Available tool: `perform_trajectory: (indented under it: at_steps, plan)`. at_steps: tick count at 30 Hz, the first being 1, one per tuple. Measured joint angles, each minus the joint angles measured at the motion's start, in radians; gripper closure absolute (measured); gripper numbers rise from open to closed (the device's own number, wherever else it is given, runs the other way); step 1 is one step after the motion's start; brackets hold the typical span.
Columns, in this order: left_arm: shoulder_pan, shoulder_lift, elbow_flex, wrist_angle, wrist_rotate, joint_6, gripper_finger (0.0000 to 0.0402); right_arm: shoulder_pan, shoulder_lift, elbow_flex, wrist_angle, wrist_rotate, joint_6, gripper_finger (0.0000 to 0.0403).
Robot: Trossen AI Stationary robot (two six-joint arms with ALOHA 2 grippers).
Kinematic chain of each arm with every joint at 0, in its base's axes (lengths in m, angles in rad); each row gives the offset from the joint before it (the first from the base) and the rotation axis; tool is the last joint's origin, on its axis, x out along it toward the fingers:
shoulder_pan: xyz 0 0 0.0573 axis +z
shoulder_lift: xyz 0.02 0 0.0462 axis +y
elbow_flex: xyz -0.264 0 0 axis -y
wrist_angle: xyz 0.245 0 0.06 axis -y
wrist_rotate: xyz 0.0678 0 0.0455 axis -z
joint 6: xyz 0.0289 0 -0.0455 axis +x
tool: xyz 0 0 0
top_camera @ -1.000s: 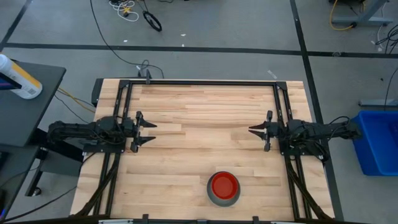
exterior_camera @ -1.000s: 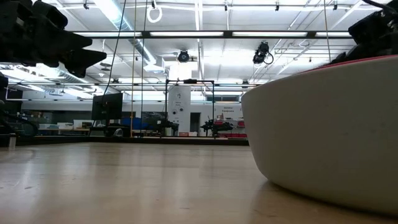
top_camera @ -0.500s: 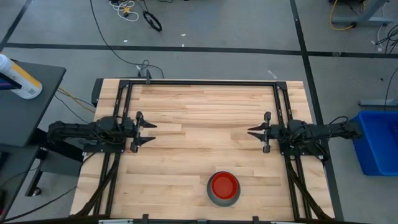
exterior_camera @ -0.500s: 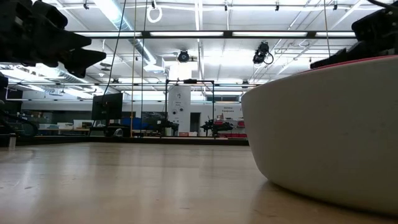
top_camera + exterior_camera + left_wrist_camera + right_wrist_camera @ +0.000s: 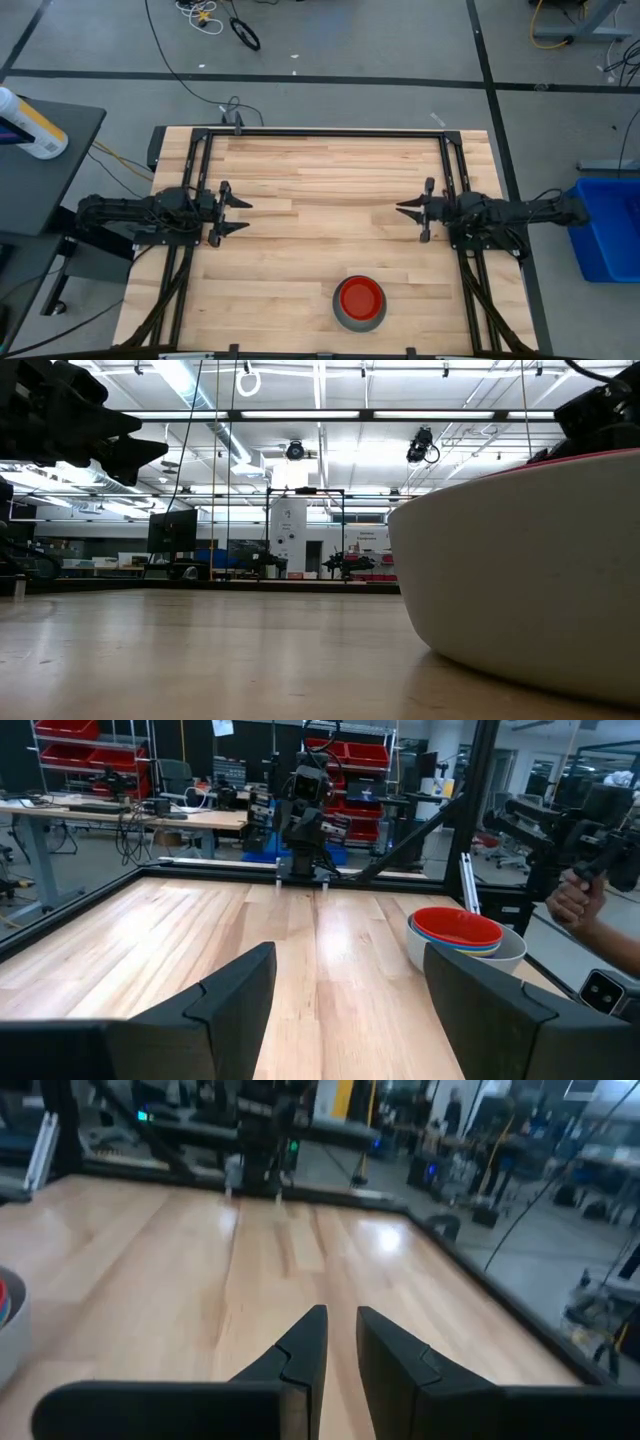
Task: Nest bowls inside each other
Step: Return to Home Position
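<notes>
The bowls stand nested in one stack (image 5: 360, 303) near the table's front edge, right of the middle. The red bowl (image 5: 455, 927) sits on top, a blue rim (image 5: 470, 948) shows under it, and the pale grey bowl (image 5: 512, 952) is outermost, resting by its base on the wood. In the low view the grey wall (image 5: 520, 590) fills the right side. My left gripper (image 5: 248, 215) waits open over the table's left side, pointing level toward the middle. My right gripper (image 5: 400, 208) hovers at the right side, its fingers (image 5: 305, 1335) a narrow gap apart with nothing between them.
Black frame rails (image 5: 330, 133) run along the table's far, left and right sides. A blue bin (image 5: 610, 225) stands on the floor beyond the right edge. A dark side table with a bottle (image 5: 30, 125) is at the left. A person's hand (image 5: 575, 900) shows beyond the table.
</notes>
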Motion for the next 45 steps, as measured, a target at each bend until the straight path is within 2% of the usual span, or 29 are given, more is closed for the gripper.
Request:
perform_trajectory:
  at_steps: [9, 45]
  plan:
    - [0.000, 0.000, 0.000, -0.001, 0.007, -0.001, 0.0141, 0.001, -0.167, 0.000, -0.002, -0.035, -0.053, 0.0338]
    - [0.000, -0.002, 0.000, 0.012, 0.006, 0.048, 0.0141, 0.001, -0.166, 0.000, -0.008, -0.055, -0.071, 0.0336]
